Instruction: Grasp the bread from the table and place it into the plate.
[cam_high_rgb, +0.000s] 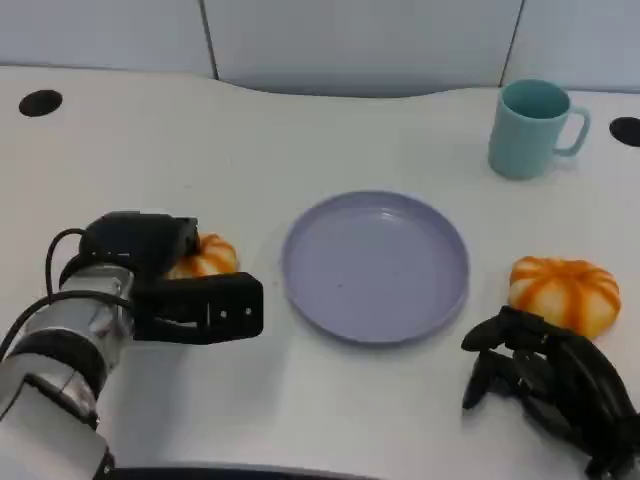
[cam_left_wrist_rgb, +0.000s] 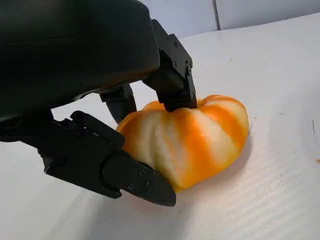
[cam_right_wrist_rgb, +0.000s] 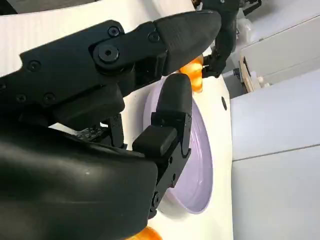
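Note:
An orange-and-white striped bread (cam_high_rgb: 208, 255) lies on the white table left of the lilac plate (cam_high_rgb: 375, 265). My left hand (cam_high_rgb: 165, 285) is wrapped around it: in the left wrist view its fingers (cam_left_wrist_rgb: 172, 82) press on the top of the bread (cam_left_wrist_rgb: 195, 137) and the thumb (cam_left_wrist_rgb: 115, 170) lies against its near side. The bread still rests on the table. A second striped bread (cam_high_rgb: 565, 290) sits right of the plate. My right hand (cam_high_rgb: 545, 385) rests just in front of it, fingers apart and holding nothing. The right wrist view looks past its fingers (cam_right_wrist_rgb: 170, 125) to the plate (cam_right_wrist_rgb: 200, 165).
A teal mug (cam_high_rgb: 530, 128) stands at the back right, beyond the plate. Two dark round holes (cam_high_rgb: 40, 102) mark the table's far corners. A pale wall panel runs along the back edge.

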